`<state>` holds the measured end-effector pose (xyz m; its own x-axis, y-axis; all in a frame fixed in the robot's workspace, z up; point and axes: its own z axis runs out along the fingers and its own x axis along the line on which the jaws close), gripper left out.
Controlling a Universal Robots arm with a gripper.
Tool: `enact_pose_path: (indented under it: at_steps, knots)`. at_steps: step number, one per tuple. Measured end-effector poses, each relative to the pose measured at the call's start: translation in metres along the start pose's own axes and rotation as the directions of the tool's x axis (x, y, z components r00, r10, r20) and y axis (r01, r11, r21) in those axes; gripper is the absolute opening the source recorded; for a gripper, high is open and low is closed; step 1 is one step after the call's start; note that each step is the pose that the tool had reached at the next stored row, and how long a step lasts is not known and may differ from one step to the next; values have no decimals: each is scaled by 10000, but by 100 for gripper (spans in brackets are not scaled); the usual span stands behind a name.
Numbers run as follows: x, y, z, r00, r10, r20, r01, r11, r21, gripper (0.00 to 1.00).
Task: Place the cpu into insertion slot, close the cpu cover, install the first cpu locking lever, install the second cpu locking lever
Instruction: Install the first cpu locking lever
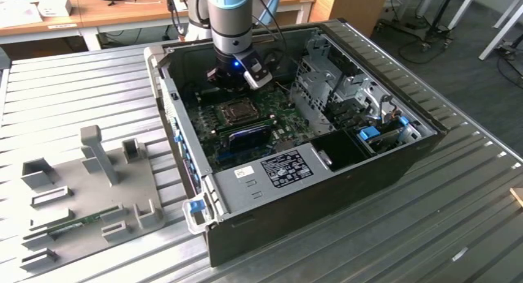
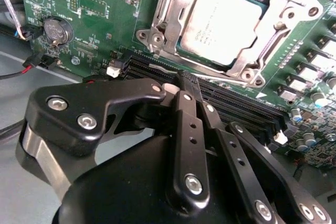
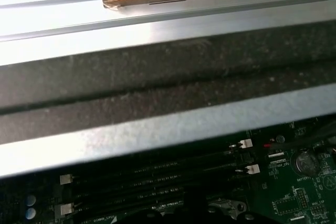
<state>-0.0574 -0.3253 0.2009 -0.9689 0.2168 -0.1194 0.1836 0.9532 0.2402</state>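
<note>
**CPU seated in socket, cover down, gripper pressed together and empty**

You've got the cpu (image 2: 223,22) lying flat in the insertion slot (image 2: 194,51), pale lid facing up. The cpu cover (image 2: 273,30) is down over it: the silvery frame plate sits around the chip, and the chip shows through its square window. Screws and metal tabs sit at the frame's corners. I can't tell from these shots whether either locking lever is latched.

In the exterior view the insertion slot (image 1: 237,111) sits mid-board on the green circuit board (image 1: 278,102), inside the open computer case (image 1: 384,148). The arm comes down from 12 o'clock and the gripper (image 1: 237,82) hangs just above the board, at 12 o'clock of the socket and near it.

In the second wrist view the gripper (image 2: 189,85) has its black fingers (image 2: 185,129) pressed together with nothing between them. The tips sit over the long black memory slots (image 2: 236,103), just beside the socket frame, at roughly 7 o'clock of the chip. I can't tell whether the tips touch the slots.

A round coin battery (image 2: 56,30) sits on the board at 9 o'clock of the socket, well apart.

Outside the case, a grey fixture plate (image 1: 90,191) with upright blocks lies on the ribbed metal table (image 1: 457,222), at 8 o'clock of the case in the exterior view.

The first wrist view shows the case wall (image 3: 157,93) and the memory slots (image 3: 157,177) below it.
</note>
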Motion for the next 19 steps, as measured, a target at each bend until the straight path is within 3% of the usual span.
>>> enact_pose_path:
  at_steps: [8,19]
  knots:
    - [3,12,6,10000,75,19,-75,10000,8,10]
    - [-1,5,41,9968,771,196,-773,9970,88,10]
